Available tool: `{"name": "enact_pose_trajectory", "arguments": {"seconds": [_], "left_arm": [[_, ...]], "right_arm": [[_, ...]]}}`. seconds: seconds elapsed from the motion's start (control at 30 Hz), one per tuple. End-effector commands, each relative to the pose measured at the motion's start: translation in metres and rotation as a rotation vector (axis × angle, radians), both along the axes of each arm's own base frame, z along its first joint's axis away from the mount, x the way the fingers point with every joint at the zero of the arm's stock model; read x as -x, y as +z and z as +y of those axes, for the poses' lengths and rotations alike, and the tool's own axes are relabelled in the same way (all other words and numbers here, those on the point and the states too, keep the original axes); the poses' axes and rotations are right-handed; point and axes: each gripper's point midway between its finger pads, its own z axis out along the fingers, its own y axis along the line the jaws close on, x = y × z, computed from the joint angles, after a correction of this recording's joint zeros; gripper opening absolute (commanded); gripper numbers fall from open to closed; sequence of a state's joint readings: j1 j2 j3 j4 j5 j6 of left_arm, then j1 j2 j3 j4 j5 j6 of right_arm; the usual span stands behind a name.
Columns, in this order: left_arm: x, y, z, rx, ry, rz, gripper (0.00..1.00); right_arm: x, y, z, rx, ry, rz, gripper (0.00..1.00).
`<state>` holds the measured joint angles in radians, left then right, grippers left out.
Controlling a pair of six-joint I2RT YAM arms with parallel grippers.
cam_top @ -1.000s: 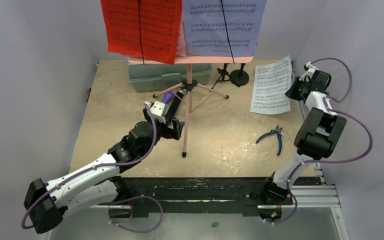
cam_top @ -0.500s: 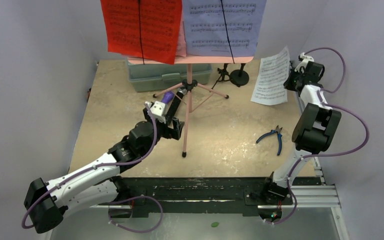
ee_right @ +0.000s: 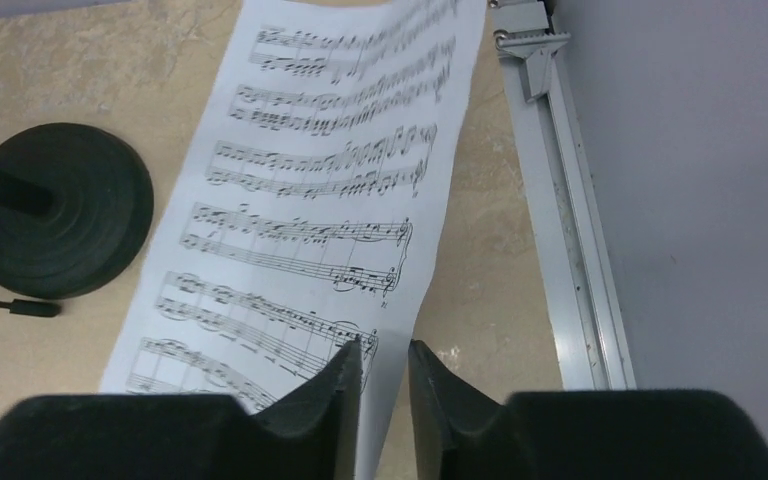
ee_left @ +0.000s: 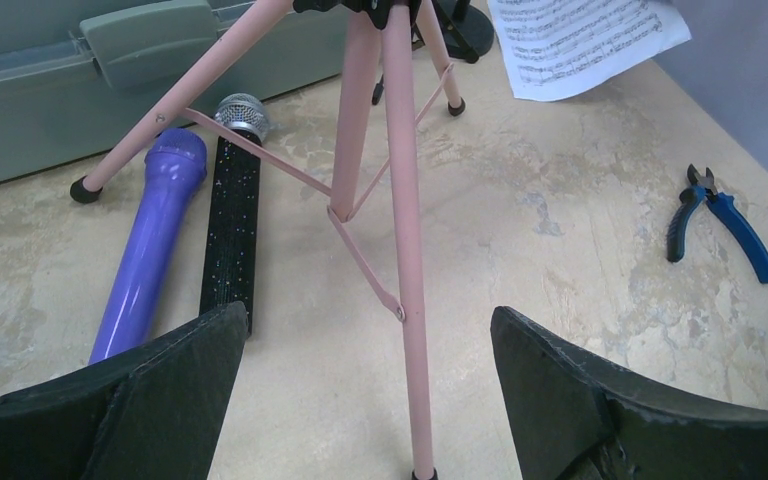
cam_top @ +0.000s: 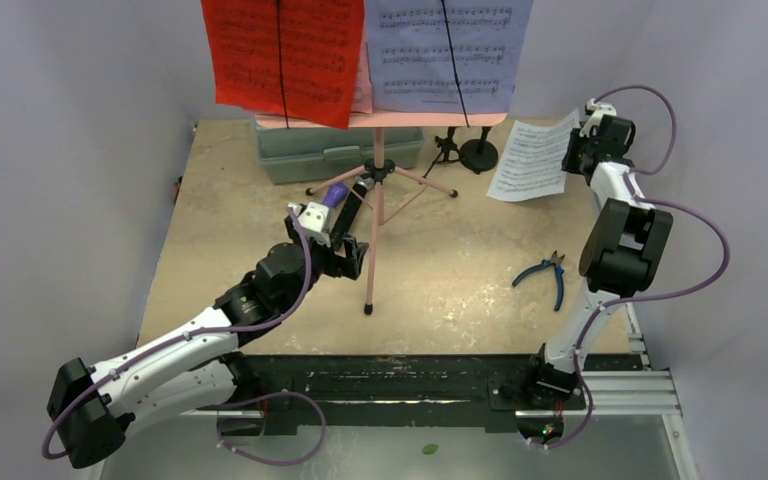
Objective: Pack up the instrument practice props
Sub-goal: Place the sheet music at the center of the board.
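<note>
The left claw [ee_left: 365, 335] is held wide open well above the counter [ee_left: 570, 270], with its fingers set to either side of a leg of the pink tripod [ee_left: 405, 200] and not touching it. The purple microphone [ee_left: 150, 250] and the black silver-headed microphone [ee_left: 232, 230] are laid side by side under the tripod. The right claw [ee_right: 385, 352] is seen slightly parted, with the edge of a white sheet-music page [ee_right: 310, 200] lying in its narrow gap, near a round black mic mount [ee_right: 55, 210].
</note>
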<state>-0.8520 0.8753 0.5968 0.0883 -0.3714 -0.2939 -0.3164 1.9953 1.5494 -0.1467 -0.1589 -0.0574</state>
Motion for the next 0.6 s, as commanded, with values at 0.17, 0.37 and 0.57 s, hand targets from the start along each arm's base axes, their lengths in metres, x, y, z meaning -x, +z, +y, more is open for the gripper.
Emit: {"name": "enact_pose_trajectory", "arguments": {"seconds": [0.17,0.37,0.57], "left_arm": [[0.000,0.031,0.002,0.054,0.007,-0.059,0.92],[0.000,0.031,0.002,0.063,0.005,-0.057,0.92],[0.002,0.031,0.002,0.069,0.001,-0.058,0.92]], "right_arm": [[-0.004,0.066,-0.012,0.137,-0.005,-0.131,0.46],[0.020,0.091,0.013,0.127,0.102,-0.161,0.57],[0.058,0.114,0.062,0.087,0.349,-0.167,0.64]]}}
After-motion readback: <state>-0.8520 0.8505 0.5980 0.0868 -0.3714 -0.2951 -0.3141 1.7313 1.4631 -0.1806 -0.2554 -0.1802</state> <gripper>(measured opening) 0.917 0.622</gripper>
